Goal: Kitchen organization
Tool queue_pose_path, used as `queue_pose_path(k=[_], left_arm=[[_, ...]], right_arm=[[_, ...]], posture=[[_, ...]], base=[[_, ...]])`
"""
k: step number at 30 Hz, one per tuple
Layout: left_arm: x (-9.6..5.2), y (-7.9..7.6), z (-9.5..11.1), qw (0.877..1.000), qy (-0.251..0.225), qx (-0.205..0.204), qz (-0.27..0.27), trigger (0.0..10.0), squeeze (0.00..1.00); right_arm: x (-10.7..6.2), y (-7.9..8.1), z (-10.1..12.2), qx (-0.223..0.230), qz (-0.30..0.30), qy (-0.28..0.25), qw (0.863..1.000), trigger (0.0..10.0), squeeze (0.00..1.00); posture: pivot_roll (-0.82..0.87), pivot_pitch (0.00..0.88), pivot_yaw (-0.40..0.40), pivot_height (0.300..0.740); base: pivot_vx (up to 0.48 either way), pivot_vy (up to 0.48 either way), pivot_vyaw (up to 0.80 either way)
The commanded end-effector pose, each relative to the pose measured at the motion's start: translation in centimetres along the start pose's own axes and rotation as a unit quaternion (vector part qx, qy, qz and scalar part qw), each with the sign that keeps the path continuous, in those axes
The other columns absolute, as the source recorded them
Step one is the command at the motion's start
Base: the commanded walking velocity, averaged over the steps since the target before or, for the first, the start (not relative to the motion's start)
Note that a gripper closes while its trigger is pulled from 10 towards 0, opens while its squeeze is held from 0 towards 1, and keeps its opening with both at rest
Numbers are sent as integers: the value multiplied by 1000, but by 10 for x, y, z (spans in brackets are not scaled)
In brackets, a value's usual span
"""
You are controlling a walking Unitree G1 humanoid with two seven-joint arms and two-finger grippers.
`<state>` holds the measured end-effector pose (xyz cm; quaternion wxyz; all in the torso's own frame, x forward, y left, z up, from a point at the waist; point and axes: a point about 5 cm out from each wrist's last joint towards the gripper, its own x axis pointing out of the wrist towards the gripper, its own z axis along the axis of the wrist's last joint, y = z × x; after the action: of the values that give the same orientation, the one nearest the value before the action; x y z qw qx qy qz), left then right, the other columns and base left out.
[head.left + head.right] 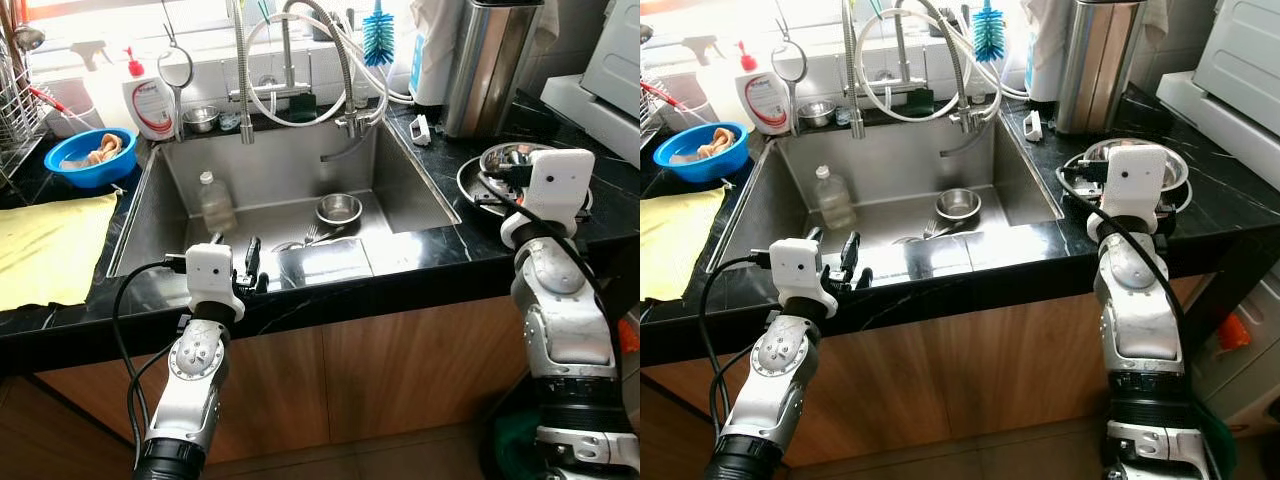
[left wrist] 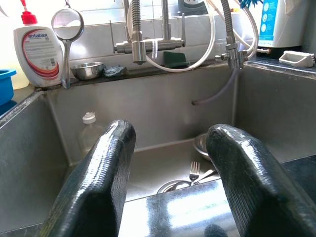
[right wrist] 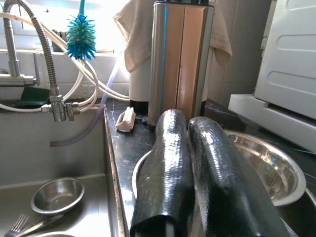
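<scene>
Sink (image 1: 395, 195) holds small steel bowl (image 1: 339, 209), fork (image 1: 311, 233), plastic bottle (image 1: 214, 203). Left claw (image 1: 250, 265) wide open, empty, at sink's front edge. Right claw (image 3: 197, 163) closed, empty, over big steel bowl (image 3: 269, 165) on black table (image 1: 440, 165).

Blue bowl (image 1: 92, 157), yellow cloth (image 1: 45, 248), black marbled counter (image 1: 430, 250), teal brush (image 1: 378, 38).

The left arm reaches up from below, its left gripper (image 1: 251, 268) level and pointing forward, fingers (image 2: 98, 177) spread apart. The right arm stands nearly upright, its right gripper (image 3: 195, 173) also pointing forward, its two fingers pressed together side by side.
</scene>
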<state>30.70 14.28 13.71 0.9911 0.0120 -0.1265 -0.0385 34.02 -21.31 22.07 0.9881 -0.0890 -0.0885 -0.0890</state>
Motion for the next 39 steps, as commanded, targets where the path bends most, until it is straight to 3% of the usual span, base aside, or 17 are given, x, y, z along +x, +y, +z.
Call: queue_pose_path(k=[1,3,5,12,13,14,18,19,20,25,26,30,31,32,33,34,39], left_arm=[[1,3,0,1000,0,4,1,10000,0],[1,3,0,1000,0,4,0,10000,0],[1,2,0,1000,1,4,0,10000,0],[1,4,1,1000,-1,6,2,10000,0],[1,4,1,1000,-1,6,2,10000,0],[1,4,1,1000,-1,6,2,10000,0],[1,3,0,1000,1,5,0,10000,0],[1,3,0,1000,1,5,-1,10000,0],[1,3,0,1000,1,5,-1,10000,0],[2,2,-1,1000,1,4,-3,10000,0],[2,2,-1,1000,1,4,-4,10000,0],[2,2,-1,1000,1,4,-5,10000,0],[2,2,-1,1000,2,4,-5,10000,0],[2,2,-1,1000,2,4,-6,10000,0],[2,2,-2,1000,2,4,-6,10000,0],[2,1,-2,1000,3,4,-7,10000,0],[2,0,-1,1000,1,2,-9,10000,0]], right_arm=[[3,0,4,3,0,-6,1000,10000,620],[3,-2,3,0,-5,-4,1000,10000,463],[4,-4,3,-2,-8,-3,1000,10000,0],[2,-5,9,8,-13,-22,1000,10000,0],[1,-4,11,7,-12,-28,1000,10000,624],[-2,-2,13,-1,-11,-39,999,10000,1000],[-11,2,11,-26,-5,-38,999,10000,1000],[-14,2,10,-36,-1,-39,999,10000,620],[-18,2,9,-53,0,-42,998,10000,0],[-28,1,-1,-97,17,-25,995,10000,0],[-29,-3,-1,-104,16,-21,994,10000,969],[-30,-9,1,-118,7,-17,993,10000,1000],[-30,-10,2,-135,8,-13,991,10000,957],[-31,-11,2,-148,13,-10,989,10000,529],[-31,-11,2,-157,18,-8,987,10000,529],[-32,-11,1,-169,27,-4,985,10000,0],[-34,-12,-3,-199,45,18,979,10000,0]], posture=[[-175,0,89,740],[-175,0,89,740],[-175,0,89,740],[-170,0,90,740],[-172,0,91,740],[-172,0,91,740],[-174,0,92,740],[-174,0,92,740],[-174,0,92,740],[-180,0,92,740],[-179,0,93,740],[-179,0,93,740],[-186,0,94,740],[-186,0,94,740],[-186,0,94,740],[-186,0,94,740],[-187,0,96,740]], base=[[0,0,0],[0,0,0],[0,0,0],[0,0,0],[0,0,0],[0,0,0],[0,0,0],[0,0,0],[0,0,0],[0,0,0],[0,0,0],[0,0,0],[0,0,0],[0,0,0],[0,0,0],[0,0,0],[0,0,0]])
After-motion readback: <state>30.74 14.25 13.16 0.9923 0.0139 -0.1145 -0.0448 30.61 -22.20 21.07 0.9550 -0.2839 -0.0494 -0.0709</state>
